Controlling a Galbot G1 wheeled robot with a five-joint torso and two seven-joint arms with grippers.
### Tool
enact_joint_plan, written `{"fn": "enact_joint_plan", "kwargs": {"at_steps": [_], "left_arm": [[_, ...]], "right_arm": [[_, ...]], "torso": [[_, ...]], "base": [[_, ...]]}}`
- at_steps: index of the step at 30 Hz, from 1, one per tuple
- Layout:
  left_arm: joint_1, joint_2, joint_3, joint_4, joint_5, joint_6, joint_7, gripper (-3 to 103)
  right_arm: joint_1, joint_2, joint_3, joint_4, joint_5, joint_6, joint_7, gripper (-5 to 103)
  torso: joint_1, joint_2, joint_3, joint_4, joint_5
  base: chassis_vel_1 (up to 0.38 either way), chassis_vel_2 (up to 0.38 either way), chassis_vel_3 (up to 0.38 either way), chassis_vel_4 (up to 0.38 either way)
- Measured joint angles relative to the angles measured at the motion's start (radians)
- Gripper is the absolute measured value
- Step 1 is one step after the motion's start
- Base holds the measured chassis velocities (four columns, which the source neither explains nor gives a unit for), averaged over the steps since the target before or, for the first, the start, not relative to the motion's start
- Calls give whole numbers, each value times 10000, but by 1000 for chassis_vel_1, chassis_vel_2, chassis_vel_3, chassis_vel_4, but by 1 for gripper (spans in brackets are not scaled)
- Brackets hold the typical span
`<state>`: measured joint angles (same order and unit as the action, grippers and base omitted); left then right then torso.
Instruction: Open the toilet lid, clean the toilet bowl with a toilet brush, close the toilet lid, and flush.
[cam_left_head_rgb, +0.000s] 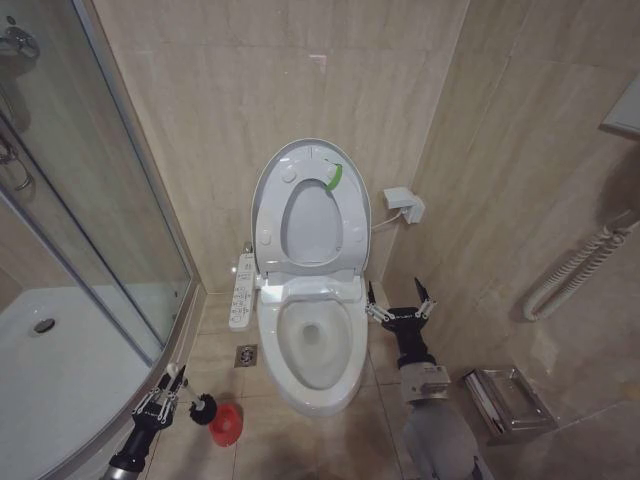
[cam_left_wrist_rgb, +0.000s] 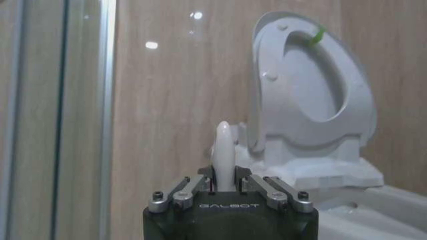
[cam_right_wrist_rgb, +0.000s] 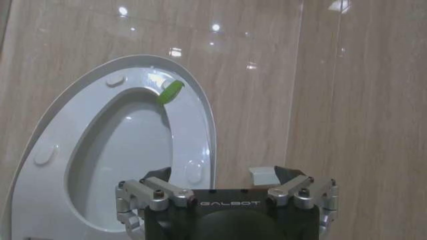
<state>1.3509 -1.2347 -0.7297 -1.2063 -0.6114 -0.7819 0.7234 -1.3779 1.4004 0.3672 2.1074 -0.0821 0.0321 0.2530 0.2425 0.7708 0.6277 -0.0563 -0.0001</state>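
Observation:
The toilet lid (cam_left_head_rgb: 310, 165) stands upright against the back wall, its underside with round bumpers and a green strip (cam_right_wrist_rgb: 170, 91) facing me. Below it the toilet bowl (cam_left_head_rgb: 312, 345) is uncovered. At the lower left, near the floor, my left gripper (cam_left_head_rgb: 172, 386) is shut on the thin white handle (cam_left_wrist_rgb: 224, 147) of the toilet brush. The brush's dark head (cam_left_head_rgb: 203, 406) sits right beside the red cup holder (cam_left_head_rgb: 227, 425). My right gripper (cam_left_head_rgb: 398, 300) hangs open just right of the bowl, holding nothing, its fingers (cam_right_wrist_rgb: 148, 190) spread wide.
A curved glass shower enclosure (cam_left_head_rgb: 90, 260) fills the left side. A button panel (cam_left_head_rgb: 242, 292) runs along the bowl's left, with a floor drain (cam_left_head_rgb: 246, 355) below it. A wall socket (cam_left_head_rgb: 405, 205), a white hose (cam_left_head_rgb: 570, 270) and a metal paper holder (cam_left_head_rgb: 508, 400) are on the right.

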Motion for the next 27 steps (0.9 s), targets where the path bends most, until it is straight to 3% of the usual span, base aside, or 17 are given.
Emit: {"fn": "enact_joint_plan", "kwargs": {"at_steps": [7, 16, 27], "left_arm": [[-708, 58, 190, 1130, -215, -41, 372, 20], [-1288, 14, 575, 1533, -203, 118, 434, 20], [-1492, -102, 957, 1963, 391, 96, 400, 20]], "right_arm": [[0, 0, 0, 0, 0, 0, 0, 100], [0, 0, 0, 0, 0, 0, 0, 100], [1, 0, 0, 0, 0, 0, 1, 100]], "torso": [[0, 0, 0, 0, 2], [0, 0, 0, -1, 1], [0, 0, 0, 0, 2]], "base": [[0, 0, 0, 0], [0, 0, 0, 0], [0, 0, 0, 0]]}}
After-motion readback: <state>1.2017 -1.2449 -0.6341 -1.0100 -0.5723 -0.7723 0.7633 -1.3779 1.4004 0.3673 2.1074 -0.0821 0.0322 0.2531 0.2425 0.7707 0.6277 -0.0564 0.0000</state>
